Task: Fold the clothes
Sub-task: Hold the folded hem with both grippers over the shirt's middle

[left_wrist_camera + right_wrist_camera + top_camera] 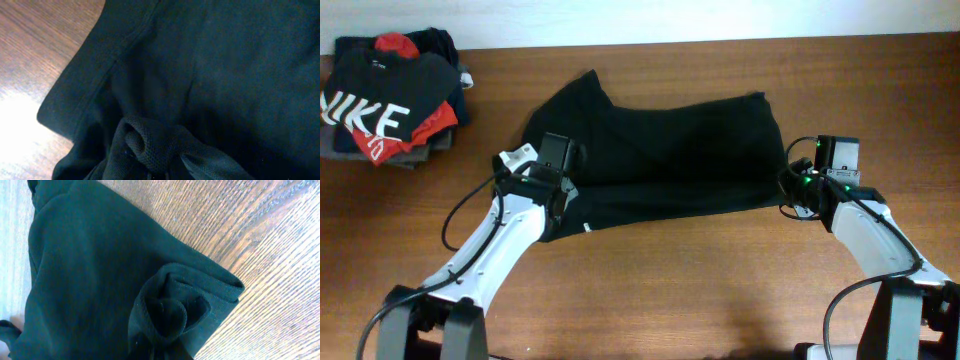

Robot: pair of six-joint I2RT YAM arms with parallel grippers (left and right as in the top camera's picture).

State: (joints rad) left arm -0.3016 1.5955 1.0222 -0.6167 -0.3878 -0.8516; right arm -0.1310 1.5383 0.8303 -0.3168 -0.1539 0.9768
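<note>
Black fabric, item one: plain black short-sleeved T-shirt of thin soft fabric [670, 140], lying spread as a wide band across the middle of the brown wooden tabletop [670, 290], one sleeve pointing up toward the far left corner of the garment.

Item two: left hand [565, 170], sitting at the T-shirt's left end, fingers pressed together and pinching a bunched ridge of the cloth [150, 145]; the fingers themselves are hiding under the fabric in the wrist view.

Item three: right hand [792, 188], sitting at the T-shirt's right end, likewise pressed together and pinching a rolled corner of hem [170, 310], with bare wood showing just beside it.

Item four: pile of other garments at the far left corner, well apart from the work, comprising a black shirt with large white NIKE letters [370, 105], a red garment [435, 122] and a grey garment [345, 150] underneath.

Progress, as a judgement: folding is appearing to be at an early stage. Both ends are being gripped, and a lengthwise crease seems to be forming along the lower part, but the sleeve is sticking out unfolded and the garment is occupying its full width. Remaining: completing this fold, tucking the sleeve, and folding crosswise into a compact packet.
</note>
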